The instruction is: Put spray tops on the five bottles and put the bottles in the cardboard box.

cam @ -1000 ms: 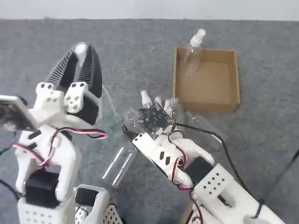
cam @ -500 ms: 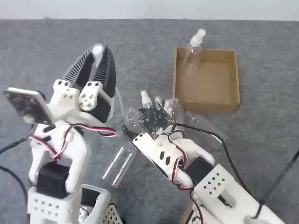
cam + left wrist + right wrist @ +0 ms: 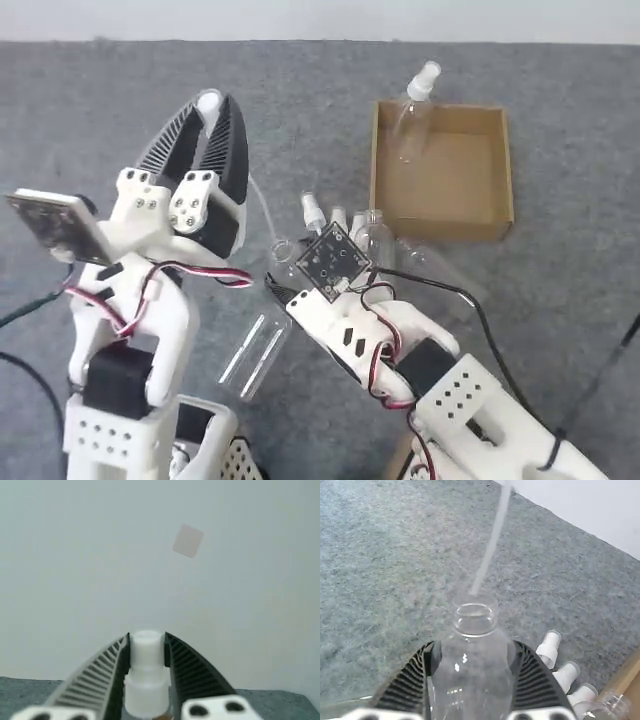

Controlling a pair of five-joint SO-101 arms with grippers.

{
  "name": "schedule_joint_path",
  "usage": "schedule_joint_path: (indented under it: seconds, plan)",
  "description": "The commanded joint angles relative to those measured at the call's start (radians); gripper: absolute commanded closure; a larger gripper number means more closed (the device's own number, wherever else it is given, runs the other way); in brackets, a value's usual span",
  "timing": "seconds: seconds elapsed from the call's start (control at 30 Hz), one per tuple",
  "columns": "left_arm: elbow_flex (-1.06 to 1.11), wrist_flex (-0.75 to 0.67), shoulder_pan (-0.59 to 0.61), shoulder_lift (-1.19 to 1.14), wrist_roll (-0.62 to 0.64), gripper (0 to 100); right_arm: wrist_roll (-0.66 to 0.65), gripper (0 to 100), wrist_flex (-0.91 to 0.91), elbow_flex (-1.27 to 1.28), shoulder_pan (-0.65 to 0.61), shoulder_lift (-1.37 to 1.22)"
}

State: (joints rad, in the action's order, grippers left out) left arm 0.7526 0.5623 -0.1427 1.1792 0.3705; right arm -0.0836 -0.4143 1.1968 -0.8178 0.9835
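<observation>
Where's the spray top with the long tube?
High view, left side: the spray top is clamped in the left gripper, its tube tip by the open bottle in the right gripper.

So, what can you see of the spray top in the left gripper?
The spray top is white plastic: a round head above a wider collar, with a thin translucent dip tube below. The left gripper is shut on it, holding it above the table. The tube slants down to the open mouth of the clear bottle in the right gripper; whether its tip is inside, I cannot tell.
</observation>
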Motion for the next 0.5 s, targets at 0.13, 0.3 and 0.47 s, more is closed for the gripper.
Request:
schedule_joint_path:
  seconds: [0.13,0.3,0.47]
  plan:
    - [0.031,0.041,-0.008,0.017,0.015,99,0.011,99.3,0.027,-0.015,-0.005,0.039]
    - [0.114,0.087,-0.009,0.018,0.015,99,0.006,99.3,0.021,-0.014,-0.001,0.039]
    - [0.142,0.169,-0.017,0.02,0.011,99,0.003,99.3,0.022,-0.002,0.002,0.035]
